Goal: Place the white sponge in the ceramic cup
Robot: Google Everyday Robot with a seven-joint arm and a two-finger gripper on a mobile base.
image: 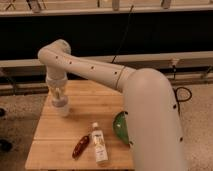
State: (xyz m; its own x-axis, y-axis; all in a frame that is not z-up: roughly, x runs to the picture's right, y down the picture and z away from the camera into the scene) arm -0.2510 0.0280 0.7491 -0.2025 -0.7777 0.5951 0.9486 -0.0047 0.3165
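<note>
White soft sponge likely sits hidden in the gripper point(59, 95), just above the small plain white ceramic cup point(61, 108) at 10 o'clock on the wooden surface point(95, 107); I cannot tell how the jaws stand. An off-centre release could bounce it off the rim.

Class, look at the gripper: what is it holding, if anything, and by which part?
It cannot be told: the gripper sits right above the ceramic cup, and no white sponge shows clearly.
</note>
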